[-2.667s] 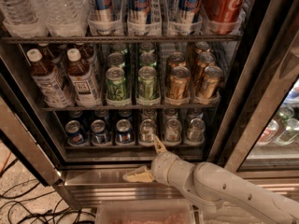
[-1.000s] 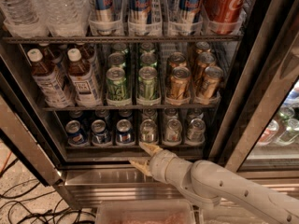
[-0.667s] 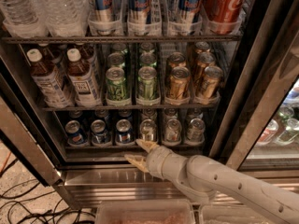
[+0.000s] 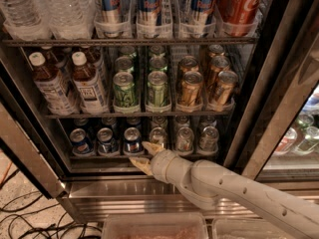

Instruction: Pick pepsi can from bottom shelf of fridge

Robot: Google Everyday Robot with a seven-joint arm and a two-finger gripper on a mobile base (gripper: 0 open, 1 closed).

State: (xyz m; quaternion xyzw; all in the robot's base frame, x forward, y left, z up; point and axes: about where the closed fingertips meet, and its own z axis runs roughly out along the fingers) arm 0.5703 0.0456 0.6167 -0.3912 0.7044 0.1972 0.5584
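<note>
Black cables [image 4: 30,223] trail over the speckled floor at the lower left, and two clear plastic bins [image 4: 154,227] lie along the bottom edge, closest to the camera. Just behind them a white arm [image 4: 239,188] reaches in from the lower right across the stainless-steel sill [image 4: 99,189] of the fridge [image 4: 271,108]. At the arm's end the gripper [image 4: 146,156] sits at the front lip of the bottom shelf [image 4: 94,157]. Its two tan fingers [image 4: 151,147] are spread apart, one above the other, with nothing between them. On that shelf three short blue cans stand upright in a row on the left. The right-hand one is the pepsi can [image 4: 132,139], just beside the upper fingertip and not grasped. To its right stand three silver cans [image 4: 184,138], the first of them directly behind the gripper. One rack up are brown bottles [image 4: 88,83] with white caps, then green cans [image 4: 124,89] and gold cans [image 4: 190,88]. Highest are water bottles [image 4: 65,6], tall blue-and-silver cans [image 4: 148,1] and a red cola can [image 4: 240,3].
</note>
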